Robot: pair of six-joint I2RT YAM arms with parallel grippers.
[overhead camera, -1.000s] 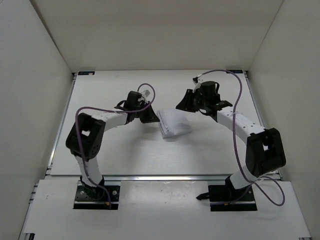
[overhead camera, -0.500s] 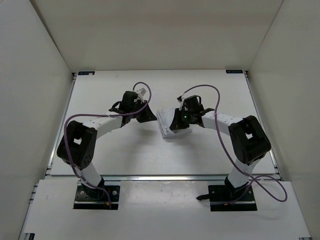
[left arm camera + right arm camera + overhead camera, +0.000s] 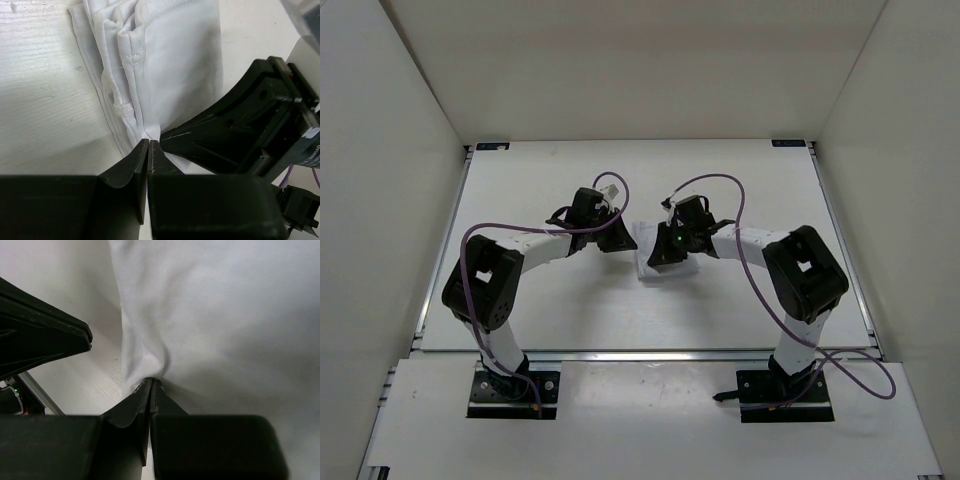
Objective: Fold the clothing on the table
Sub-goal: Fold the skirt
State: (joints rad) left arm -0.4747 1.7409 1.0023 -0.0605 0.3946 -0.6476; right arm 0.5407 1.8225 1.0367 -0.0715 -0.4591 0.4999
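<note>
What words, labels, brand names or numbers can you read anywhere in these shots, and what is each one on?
Nothing reads clearly enough to quote.
Sticker on the right arm: dark print, blurred and cut off by the frame edge.
White tag on the left arm: too small to read.
Clothing: plain white, no print.

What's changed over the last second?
The right gripper came in from the right, dropped onto the clothing and shut, pinching the fabric. The left gripper stayed at the clothing's left edge, and the clothing stayed in place on the table.
</note>
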